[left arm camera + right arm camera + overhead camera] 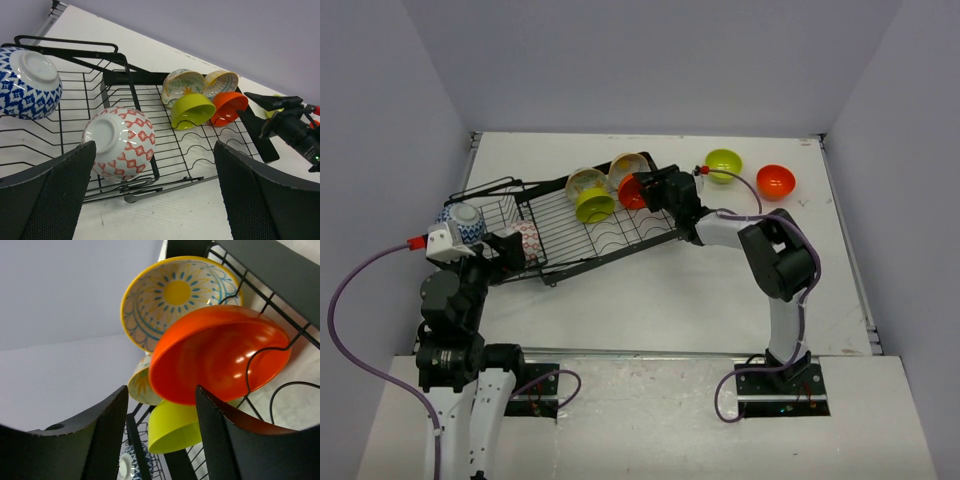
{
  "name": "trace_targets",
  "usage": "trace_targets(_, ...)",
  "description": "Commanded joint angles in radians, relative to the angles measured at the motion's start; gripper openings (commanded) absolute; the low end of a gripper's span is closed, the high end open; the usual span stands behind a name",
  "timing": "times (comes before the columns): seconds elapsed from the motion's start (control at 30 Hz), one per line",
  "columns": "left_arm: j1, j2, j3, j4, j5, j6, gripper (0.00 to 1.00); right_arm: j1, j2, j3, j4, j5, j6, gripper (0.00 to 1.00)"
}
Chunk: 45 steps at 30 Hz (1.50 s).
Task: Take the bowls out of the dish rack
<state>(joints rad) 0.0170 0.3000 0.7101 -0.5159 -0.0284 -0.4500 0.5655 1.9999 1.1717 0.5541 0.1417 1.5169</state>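
Right gripper (161, 395), jaws spread, straddled the rim of a glossy orange-red round bowl (220, 355) leaning in the black wire dish rack (135, 77) on the white table (670, 300). Closing squarely on that rim, then lifting clear of the wires, seemed wisest. Left gripper (152, 150) hung with jaws wide.

8 bowls (724, 163) (2 lime, 2 orange), 1 dish rack (620, 235).
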Motion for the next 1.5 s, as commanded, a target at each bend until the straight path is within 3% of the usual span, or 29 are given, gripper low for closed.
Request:
trace_targets(0.0,-0.021,0.002,-0.006,0.045,0.024,0.030,1.00,0.007,0.017,0.072,-0.054,0.068,0.019,0.56)
trace_targets(0.47,-0.051,-0.030,-0.008,0.048,0.024,0.030,1.00,0.008,0.132,0.187,-0.111,0.079,0.022,0.43)
trace_targets(0.57,-0.052,-0.029,-0.008,0.048,0.024,0.031,1.00,0.013,0.146,0.181,-0.092,0.073,0.043,0.37)
trace_targets(0.67,-0.052,-0.029,-0.008,0.047,0.024,0.031,1.00,0.016,0.152,0.171,-0.071,0.072,0.054,0.25)
trace_targets(0.77,-0.054,-0.029,-0.008,0.050,0.024,0.031,1.00,0.019,0.151,0.158,-0.051,0.073,0.063,0.21)
trace_targets(0.87,-0.054,-0.030,-0.008,0.048,0.024,0.031,1.00,0.022,0.146,0.138,-0.010,0.059,0.078,0.19)
trace_targets(1.1,-0.054,-0.042,-0.008,0.048,0.024,0.031,1.00,0.022,0.128,0.091,0.118,0.052,0.069,0.00)
trace_targets(1.47,-0.054,-0.038,-0.008,0.048,0.024,0.031,1.00,0.020,0.161,0.025,0.437,0.022,0.048,0.00)
